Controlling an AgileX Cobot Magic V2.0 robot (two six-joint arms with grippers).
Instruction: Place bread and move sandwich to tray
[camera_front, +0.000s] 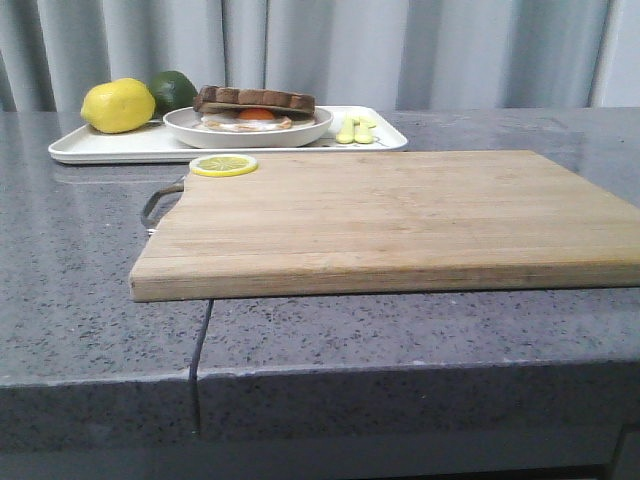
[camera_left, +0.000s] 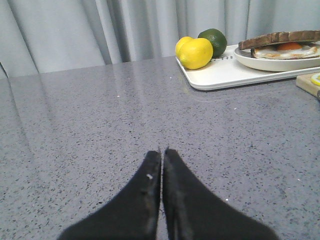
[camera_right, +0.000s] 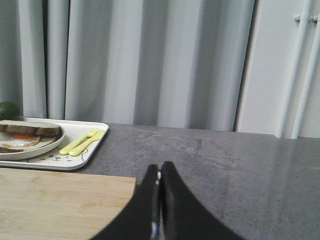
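Left gripper (camera_left: 162, 150) low over bare grey countertop (camera_left: 100, 125), jaws pressed together, nothing between them; well apart from the tray. Right gripper (camera_right: 160, 166) likewise closed and empty, held over the counter just past the corner of the wooden cutting board (camera_front: 400, 215). Neither arm visible in the front view. At the back of the counter, white tray (camera_front: 120, 148) carrying a round white dish (camera_front: 250, 135) with the sandwich (camera_front: 255, 108): fried egg with orange yolk on a pale slice, brown-crusted bread (camera_front: 255, 98) resting on top, tilted slightly. Also on the tray: lemon (camera_front: 118, 105) and dark green lime (camera_front: 172, 90) side by side left of the dish, pale yellow fork and spoon (camera_front: 356, 130) to its right. Lemon slice (camera_front: 223, 165) lying flat on the board's far left corner, near the tray's front rim.
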